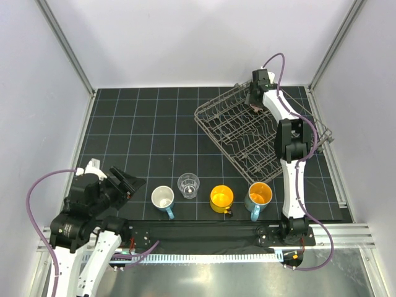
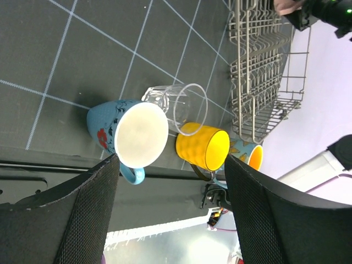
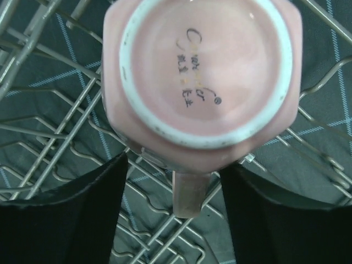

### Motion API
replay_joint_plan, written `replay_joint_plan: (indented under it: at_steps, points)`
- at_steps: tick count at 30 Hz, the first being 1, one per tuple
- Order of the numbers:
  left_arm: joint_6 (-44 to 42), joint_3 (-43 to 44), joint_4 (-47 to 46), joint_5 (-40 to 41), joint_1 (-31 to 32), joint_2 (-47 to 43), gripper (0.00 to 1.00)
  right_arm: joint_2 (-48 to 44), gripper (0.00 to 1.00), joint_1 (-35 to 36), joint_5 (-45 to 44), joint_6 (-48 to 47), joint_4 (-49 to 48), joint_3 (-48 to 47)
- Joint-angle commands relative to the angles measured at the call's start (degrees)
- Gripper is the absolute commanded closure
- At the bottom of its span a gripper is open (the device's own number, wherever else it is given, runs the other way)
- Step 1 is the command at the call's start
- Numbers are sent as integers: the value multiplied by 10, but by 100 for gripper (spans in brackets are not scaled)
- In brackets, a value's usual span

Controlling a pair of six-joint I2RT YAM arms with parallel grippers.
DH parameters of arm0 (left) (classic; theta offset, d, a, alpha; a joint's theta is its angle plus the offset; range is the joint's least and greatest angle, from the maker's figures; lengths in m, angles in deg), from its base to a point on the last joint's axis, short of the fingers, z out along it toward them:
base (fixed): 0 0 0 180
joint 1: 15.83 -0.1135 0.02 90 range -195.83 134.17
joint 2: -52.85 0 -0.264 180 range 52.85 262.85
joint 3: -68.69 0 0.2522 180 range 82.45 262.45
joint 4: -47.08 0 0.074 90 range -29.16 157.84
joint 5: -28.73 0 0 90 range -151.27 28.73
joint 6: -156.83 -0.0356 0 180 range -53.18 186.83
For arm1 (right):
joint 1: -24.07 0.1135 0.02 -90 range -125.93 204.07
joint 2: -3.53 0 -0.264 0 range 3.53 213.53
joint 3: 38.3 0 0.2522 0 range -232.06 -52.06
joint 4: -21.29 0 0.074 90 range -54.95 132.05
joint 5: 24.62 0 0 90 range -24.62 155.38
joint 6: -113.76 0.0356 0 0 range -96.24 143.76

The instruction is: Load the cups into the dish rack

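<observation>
Seen from above, a black gridded mat point(image 1: 142, 124) covers the table. A grey wire rack point(image 1: 238, 133) sits askew at the far right.

The right arm reaches to the rack's far corner. Its wrist camera shows a pink cup point(image 3: 203, 71) upside down on the wires, its base toward the lens and its handle pointing down the frame. The right gripper point(image 1: 253, 99) is spread, with one dark finger point(image 3: 71, 220) on each side of the handle and a gap between.

Four cups stand upright in a row near the front edge. From left to right they are a blue mug point(image 1: 162, 198) with a white inside, a clear tumbler point(image 1: 189, 185) set slightly farther back, a yellow mug point(image 1: 221, 198), and a second blue mug point(image 1: 260, 195) with an orange inside.

The left gripper point(image 1: 131, 184) hovers just left of the row, spread wide and holding nothing.
</observation>
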Motion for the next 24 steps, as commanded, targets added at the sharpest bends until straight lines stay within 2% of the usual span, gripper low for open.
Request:
replay_joint_plan:
  at_steps: [1, 2, 3, 4, 9, 12, 18, 20, 24]
  points:
    - [-1, 30, 23, -7, 1, 5, 25, -35, 30, 1, -4, 2, 6, -11]
    - [-1, 33, 27, -7, 2, 6, 25, -43, 23, 2, -11, 5, 10, -3]
    - [-1, 37, 32, -10, 2, 11, 25, -58, 21, 2, -18, 6, 12, 18]
    - [-3, 38, 39, -14, 2, 12, 25, -82, 15, 3, -24, 10, 17, 30]
    - [-3, 40, 46, -39, 1, 24, 26, -175, 13, 18, -43, 16, 44, 108]
    - [-12, 54, 50, -41, 2, 25, 27, -268, 14, 41, -50, 12, 47, 204]
    - [-24, 67, 26, -62, 1, 48, 36, -439, 14, 192, -57, 23, 97, 320]
    - [-28, 74, 16, -79, 2, 69, 44, -482, 14, 229, -54, 30, 108, 351]
    - [-44, 93, 10, -91, 1, 101, 48, -614, 14, 316, -34, 51, 123, 476]
